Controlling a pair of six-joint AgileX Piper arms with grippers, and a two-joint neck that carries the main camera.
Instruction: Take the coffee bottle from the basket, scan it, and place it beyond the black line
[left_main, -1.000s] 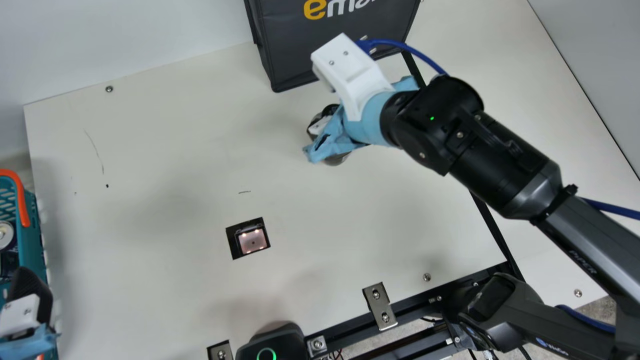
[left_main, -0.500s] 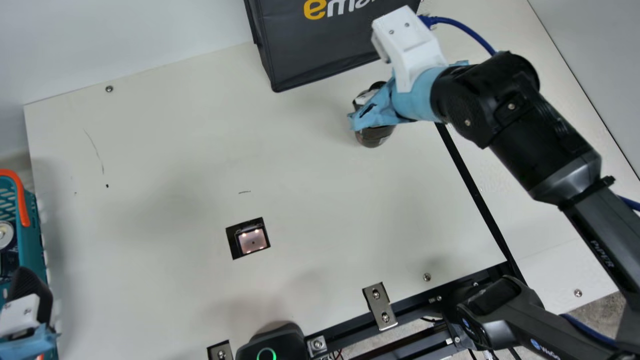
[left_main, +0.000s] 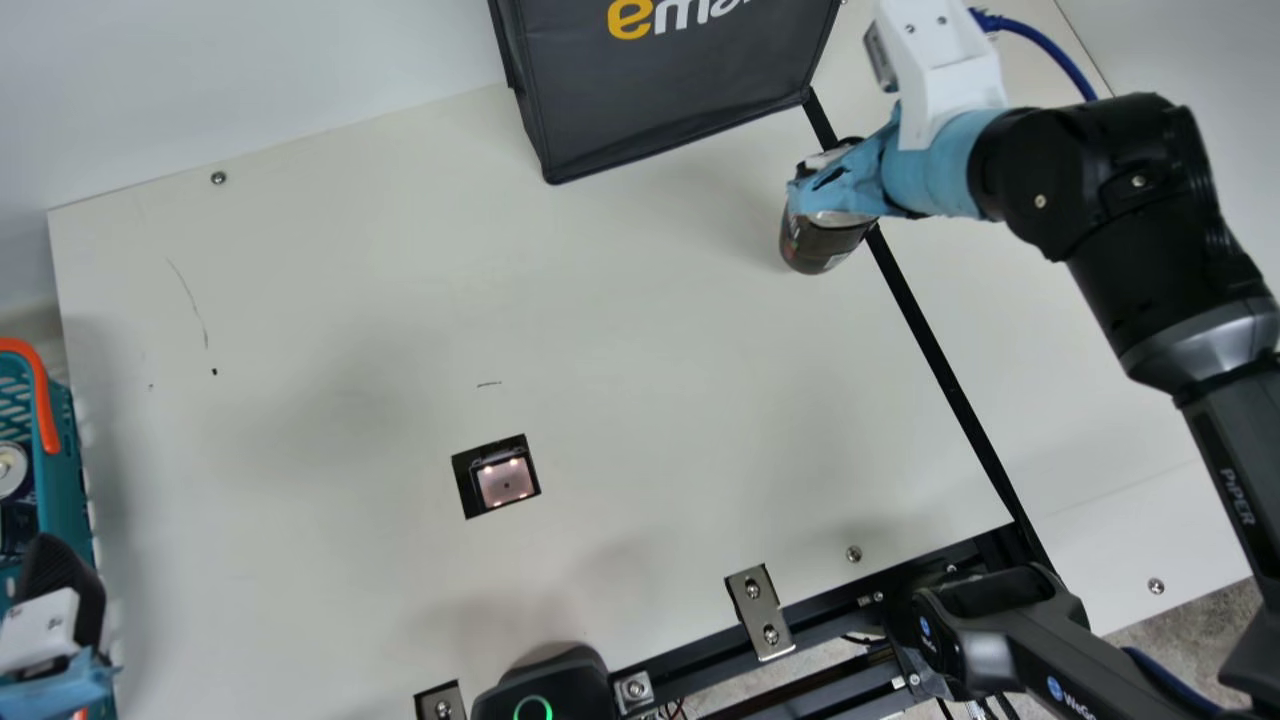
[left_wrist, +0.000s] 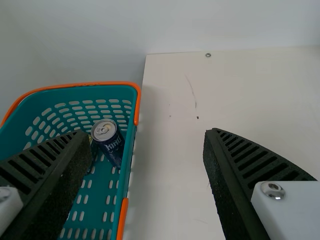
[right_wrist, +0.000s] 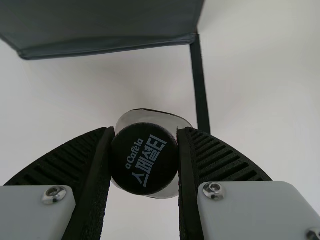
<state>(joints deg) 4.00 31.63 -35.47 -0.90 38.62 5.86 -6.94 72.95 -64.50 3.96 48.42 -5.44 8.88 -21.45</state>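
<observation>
The coffee bottle (left_main: 826, 243) has just been carried rightward and a little farther off, from the middle of the cream table (left_main: 340, 300) to the black line (left_main: 928, 340). Half a second ago it was well left of that line; now, in the main view, its upper part overlaps the strip while its base shows on the left side. For the task this means the final stretch is under way, though the bottle is not yet beyond the line. The pictures do not confirm a scan, but the course away from the scanner (left_main: 505, 482) suggests that step is finished.

The right gripper (right_wrist: 145, 132) is clenched on the bottle's black cap (right_wrist: 144, 159), one ribbed finger pressed to each side. It should probably go on to the right until the whole base clears the strip, then lower the bottle upright before letting go; released too early, it could land across the line.

Against the earlier frames, more of the bottle's body shows below the grip. The dark bag (left_main: 670, 95) stays at the far side, and the left gripper (left_wrist: 147, 133), spread wide and grasping nothing, has kept its place by the basket (left_wrist: 75, 84) at the left, where a soda can (left_wrist: 112, 146) lies
</observation>
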